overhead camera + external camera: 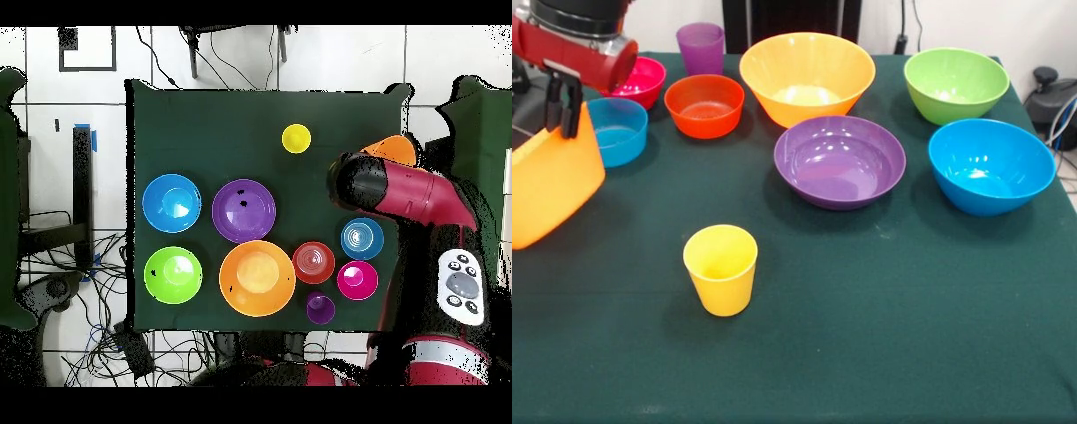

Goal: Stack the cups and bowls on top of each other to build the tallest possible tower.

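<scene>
Holding a large orange bowl (552, 185) by its rim, the gripper (563, 106) is clenched on it at the left edge of the front view; the bowl hangs tilted under the black fingers, lifted over the edge of the green table (883, 336). In the overhead view only a small part of this bowl (392, 150) shows beyond the red arm (400, 195), which covers the gripper there. In the front view, the small blue bowl (618, 131) stands just beside the gripper, behind the held bowl, and the pink bowl (640, 81) is a little farther back, partly hidden by the arm. The red-orange bowl (704, 105) and the purple cup (700, 48) come next, away from the gripper. The yellow cup (721, 268) stands alone and upright on the cloth, nearer to the camera than the gripper and apart from the held bowl. The second large orange bowl (807, 78), the wide purple bowl (839, 162), the green bowl (956, 84) and the medium blue bowl (990, 165) are well apart from the gripper, each standing separately on the table.
</scene>
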Tool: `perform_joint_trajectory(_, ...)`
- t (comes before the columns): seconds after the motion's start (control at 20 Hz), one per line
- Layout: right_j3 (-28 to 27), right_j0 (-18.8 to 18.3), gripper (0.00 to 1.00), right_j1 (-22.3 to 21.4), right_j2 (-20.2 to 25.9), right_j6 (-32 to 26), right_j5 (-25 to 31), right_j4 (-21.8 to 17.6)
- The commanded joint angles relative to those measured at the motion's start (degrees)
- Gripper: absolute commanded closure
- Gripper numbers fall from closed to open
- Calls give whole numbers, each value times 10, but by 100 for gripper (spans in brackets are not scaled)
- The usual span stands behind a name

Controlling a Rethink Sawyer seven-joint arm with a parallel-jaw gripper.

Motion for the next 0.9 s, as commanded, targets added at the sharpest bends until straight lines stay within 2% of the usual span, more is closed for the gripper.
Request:
perform_joint_trajectory(0.05, -21, 9, 100, -24, 29, -49, 72, -36)
perform_joint_trajectory(0.45, -20, 9, 100, -38, 36, -48, 94, -31)
perform_joint_trajectory(0.7, 13, -13, 100, -64, 83, -56, 96, 3)
perform_joint_trajectory(0.9, 23, -17, 100, -82, 99, -59, 121, 14)
